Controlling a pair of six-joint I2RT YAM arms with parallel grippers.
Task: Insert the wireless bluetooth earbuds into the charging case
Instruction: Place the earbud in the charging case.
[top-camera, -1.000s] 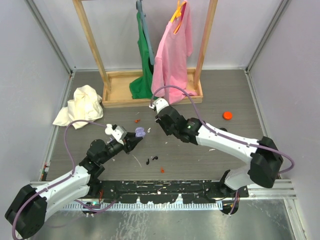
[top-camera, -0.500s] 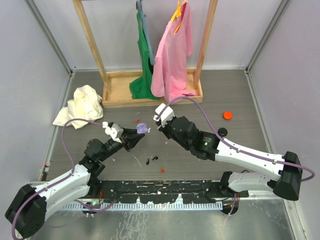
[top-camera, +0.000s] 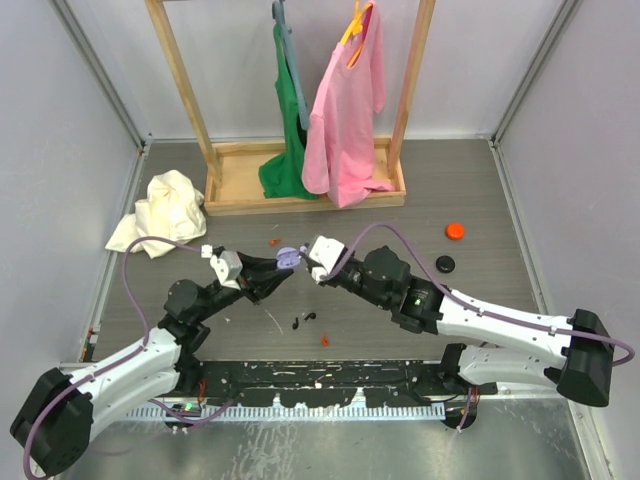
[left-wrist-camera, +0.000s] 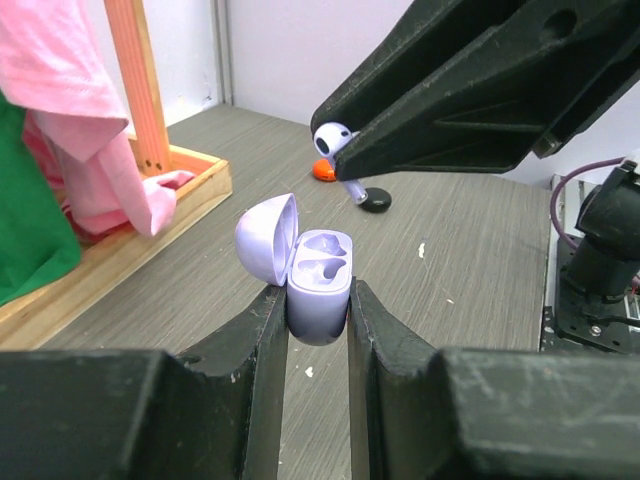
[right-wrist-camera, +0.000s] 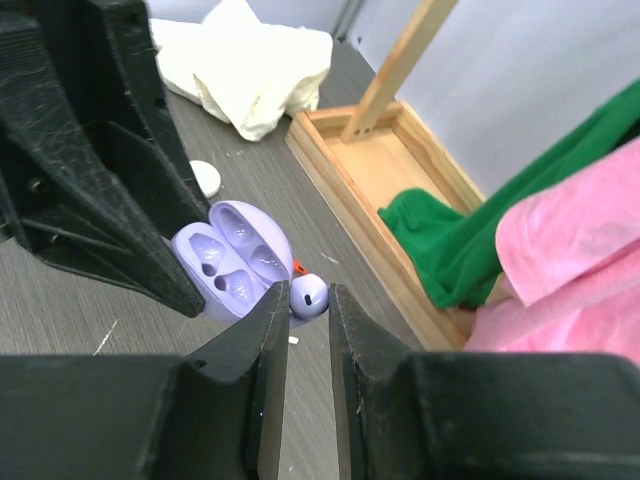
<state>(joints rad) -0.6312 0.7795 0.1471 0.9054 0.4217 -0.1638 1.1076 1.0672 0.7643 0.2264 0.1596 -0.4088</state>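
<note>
One earbud (left-wrist-camera: 333, 142), pinched in the closed right gripper (right-wrist-camera: 301, 305), has been brought up to overhead-frame centre, just beside the open charging case (left-wrist-camera: 318, 280) clamped by the left gripper (left-wrist-camera: 318, 305). Insertion judged imminent; case seen empty.

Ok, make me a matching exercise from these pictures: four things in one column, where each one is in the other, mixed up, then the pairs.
Things
1. charging case
2. earbud
3. orange disc
4. cream cloth

Places
A. heaped on the table, far left
B. pinched in the right pincer
C. held with its lid open in the left pincer
D. lying on the table, right side

Pairs: 1-C, 2-B, 3-D, 4-A
</note>
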